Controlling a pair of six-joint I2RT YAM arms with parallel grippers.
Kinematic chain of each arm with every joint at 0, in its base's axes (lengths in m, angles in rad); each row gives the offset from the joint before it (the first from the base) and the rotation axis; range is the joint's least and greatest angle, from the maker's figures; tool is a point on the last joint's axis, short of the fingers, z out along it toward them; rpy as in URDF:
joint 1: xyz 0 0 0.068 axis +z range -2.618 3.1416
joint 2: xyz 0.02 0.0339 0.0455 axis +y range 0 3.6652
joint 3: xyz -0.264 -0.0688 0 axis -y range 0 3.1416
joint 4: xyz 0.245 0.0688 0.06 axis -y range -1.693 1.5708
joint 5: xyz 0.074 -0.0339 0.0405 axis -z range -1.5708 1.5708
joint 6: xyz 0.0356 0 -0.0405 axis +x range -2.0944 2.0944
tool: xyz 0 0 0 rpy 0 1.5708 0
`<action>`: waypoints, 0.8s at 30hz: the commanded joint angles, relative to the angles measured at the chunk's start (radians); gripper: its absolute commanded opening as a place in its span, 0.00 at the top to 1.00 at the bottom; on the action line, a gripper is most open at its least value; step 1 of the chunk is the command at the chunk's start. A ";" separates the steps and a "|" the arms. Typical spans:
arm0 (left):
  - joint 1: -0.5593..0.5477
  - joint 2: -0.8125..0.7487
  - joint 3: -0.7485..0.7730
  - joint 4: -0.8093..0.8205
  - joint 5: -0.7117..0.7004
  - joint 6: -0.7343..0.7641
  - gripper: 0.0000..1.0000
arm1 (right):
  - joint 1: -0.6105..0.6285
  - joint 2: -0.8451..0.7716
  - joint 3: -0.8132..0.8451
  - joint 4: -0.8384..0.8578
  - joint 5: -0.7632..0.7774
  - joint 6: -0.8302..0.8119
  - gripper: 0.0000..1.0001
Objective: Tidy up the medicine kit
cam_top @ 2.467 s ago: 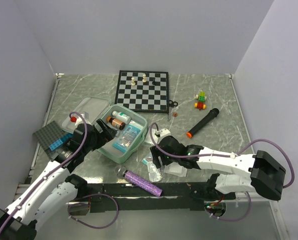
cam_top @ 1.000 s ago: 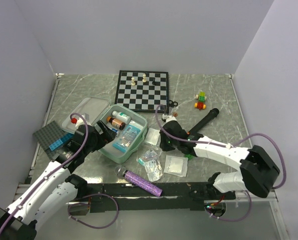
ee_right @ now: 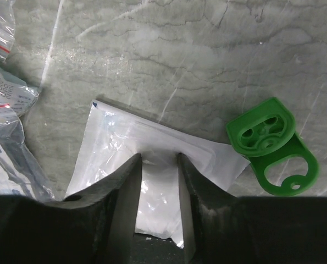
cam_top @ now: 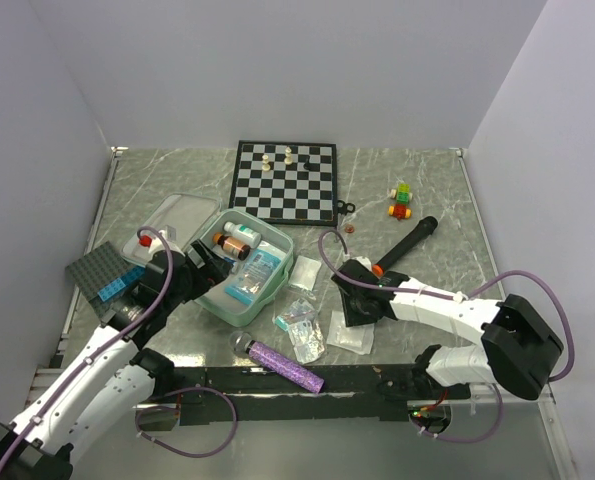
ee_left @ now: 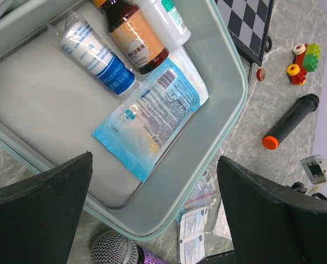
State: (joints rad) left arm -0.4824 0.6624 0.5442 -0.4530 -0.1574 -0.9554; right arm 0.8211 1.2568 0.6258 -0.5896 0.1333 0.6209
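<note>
Grey-green marbled worktop (cam_top: 432, 175), boxed in by plain white walls. The right tool (ee_right: 158, 160) points straight down, its jaws part way apart. Its tips press on a flat white packet (ee_right: 125, 132) so that a strip of the packet shows between them. The packet lies unlifted and nothing looks gripped; this stance seems meant for pinching so thin a thing off the surface. Just to one side of the packet lies a green plastic tag (ee_right: 273, 146), touching its corner. On the other side sits a loose heap of clear bags (cam_top: 302, 328), and a second white packet (cam_top: 304, 272) lies between that heap and the medicine kit (ee_left: 226, 102). The kit is a mint-green case left of centre, its lid (cam_top: 182, 215) thrown back to the far left so the tray is open for loading. The left tool (ee_left: 154, 165) hangs over the kit's near corner, spread fully wide and empty, probably waiting clear of the other arm's path. Inside, a brown bottle (ee_left: 133, 36), a white bottle (ee_left: 166, 19) and a blue-and-white tube (ee_left: 100, 58) lie side by side toward one end. A blue sachet (ee_left: 152, 113) lies flat beside them, leaving bare lining for the loose packets. Farther out are a purple microphone (cam_top: 282, 365), a chessboard (cam_top: 285, 180), a black marker (cam_top: 405, 243) and toy bricks (cam_top: 401, 200), likely not part of the kit.
</note>
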 commanded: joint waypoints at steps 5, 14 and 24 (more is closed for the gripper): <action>-0.001 -0.018 0.014 0.004 -0.011 0.009 0.01 | 0.007 0.012 0.005 0.004 -0.006 0.019 0.84; -0.002 -0.021 0.028 -0.009 -0.022 0.010 0.01 | 0.007 -0.074 0.141 -0.075 0.054 -0.058 1.00; -0.002 -0.044 0.095 -0.067 -0.079 0.015 0.01 | 0.036 -0.160 0.343 0.161 -0.032 -0.389 1.00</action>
State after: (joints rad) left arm -0.4824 0.6472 0.5720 -0.5007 -0.1886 -0.9550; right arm 0.8425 1.1114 0.8585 -0.5922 0.1463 0.4164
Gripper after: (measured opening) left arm 0.994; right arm 0.007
